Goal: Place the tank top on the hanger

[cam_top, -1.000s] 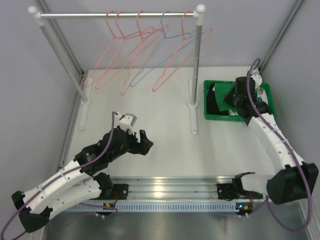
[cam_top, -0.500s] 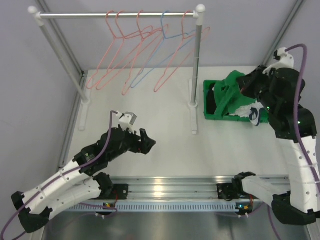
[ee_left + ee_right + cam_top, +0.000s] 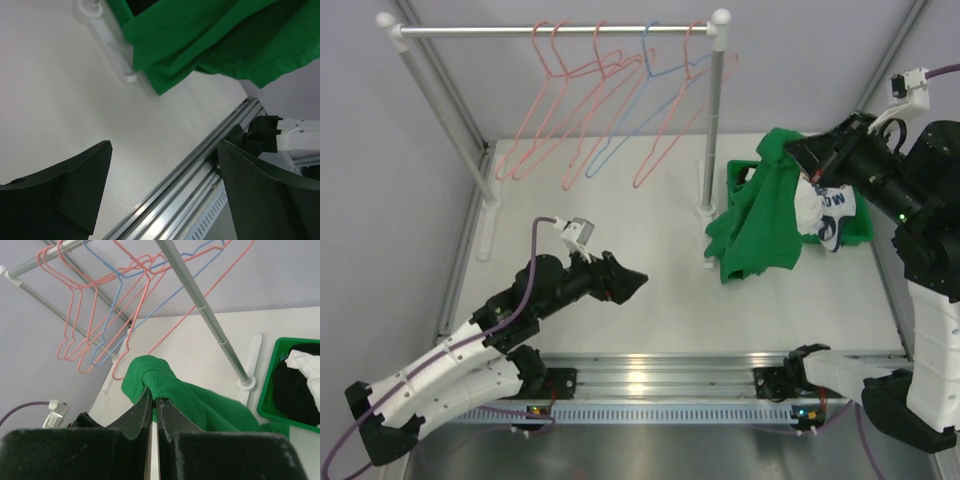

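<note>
The bright green tank top hangs in the air from my right gripper, which is shut on its top fold. Its lower hem drapes near the rack's right post foot. Several salmon-pink hangers hang on the rail at the back; they also show in the right wrist view. My left gripper is open and empty above the table, left of the tank top. The left wrist view shows the tank top's hem ahead of the wide-apart fingers.
A blue wire hanger hangs among the pink ones. A green bin at the right holds a white printed garment and a black garment. The rack's right post stands beside the tank top. A metal rail runs along the near edge.
My right gripper has risen out of the bin and drawn the tank top up and left, so it now hangs free over the table. My left gripper has moved slightly right.
</note>
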`<move>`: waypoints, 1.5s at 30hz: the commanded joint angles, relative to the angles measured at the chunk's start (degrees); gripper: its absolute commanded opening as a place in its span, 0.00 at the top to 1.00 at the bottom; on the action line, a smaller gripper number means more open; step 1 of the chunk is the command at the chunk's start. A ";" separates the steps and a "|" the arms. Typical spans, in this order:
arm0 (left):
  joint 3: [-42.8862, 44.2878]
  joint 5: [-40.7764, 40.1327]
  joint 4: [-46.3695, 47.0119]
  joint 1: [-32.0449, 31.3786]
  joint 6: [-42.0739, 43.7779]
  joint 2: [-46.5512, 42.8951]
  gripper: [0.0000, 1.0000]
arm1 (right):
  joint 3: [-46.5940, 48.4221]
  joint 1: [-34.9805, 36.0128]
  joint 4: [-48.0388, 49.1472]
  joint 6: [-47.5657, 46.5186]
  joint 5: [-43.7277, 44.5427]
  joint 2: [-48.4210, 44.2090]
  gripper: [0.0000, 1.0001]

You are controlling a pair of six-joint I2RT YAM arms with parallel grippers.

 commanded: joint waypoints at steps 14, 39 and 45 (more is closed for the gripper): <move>0.02 -19.83 45.19 -25.41 -4.65 23.95 0.08 | -12.20 9.90 2.02 2.09 8.96 -2.38 1.00; 14.00 -33.72 46.70 -26.73 -13.09 49.45 0.05 | -17.13 15.18 3.60 2.00 15.48 -1.50 1.00; 16.46 -37.67 45.30 -26.73 -14.85 52.53 0.04 | -16.87 15.36 3.60 2.18 14.96 -1.15 1.00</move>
